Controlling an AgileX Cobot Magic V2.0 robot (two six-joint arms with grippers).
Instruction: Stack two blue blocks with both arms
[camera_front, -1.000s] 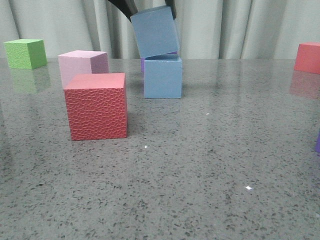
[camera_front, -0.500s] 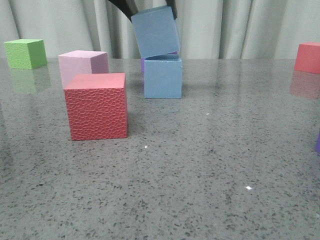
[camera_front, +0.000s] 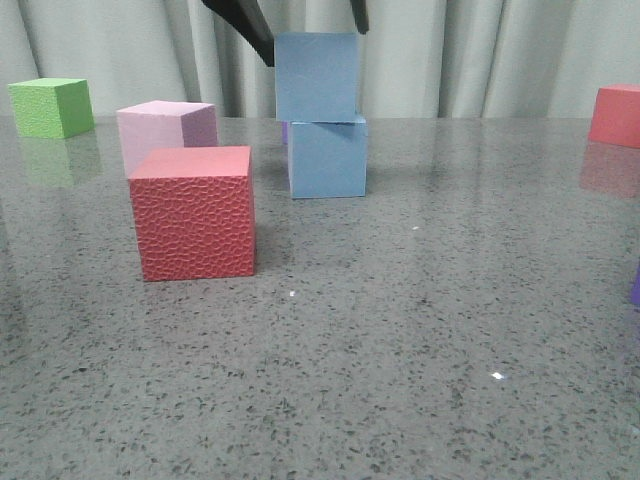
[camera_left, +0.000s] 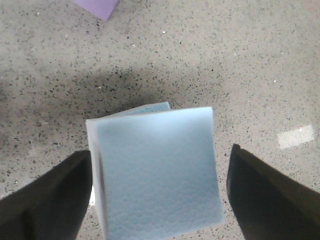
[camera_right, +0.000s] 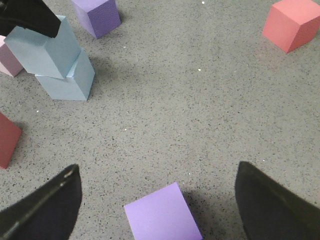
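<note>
Two pale blue blocks are stacked at the middle back of the table. The upper blue block (camera_front: 316, 76) sits level on the lower blue block (camera_front: 327, 156), slightly offset to the left. My left gripper (camera_front: 315, 45) hangs over the stack with its black fingers (camera_front: 243, 22) spread to either side of the upper block, open. In the left wrist view the upper block (camera_left: 157, 175) fills the space between the fingers of my left gripper (camera_left: 161, 151), with a gap on one side. My right gripper (camera_right: 157, 166) is open and empty, away from the stack (camera_right: 55, 60).
A red textured cube (camera_front: 192, 212) and a pink cube (camera_front: 165, 130) stand left of the stack. A green cube (camera_front: 50, 107) is at the far left, a salmon cube (camera_front: 616, 114) at the far right. A dark purple cube (camera_right: 97, 16) stands behind the stack. A lilac cube (camera_right: 162, 212) lies below my right gripper.
The upper blue block was tilted and held between the left fingers; now it sits level on the lower block and the fingers have spread away from it.
</note>
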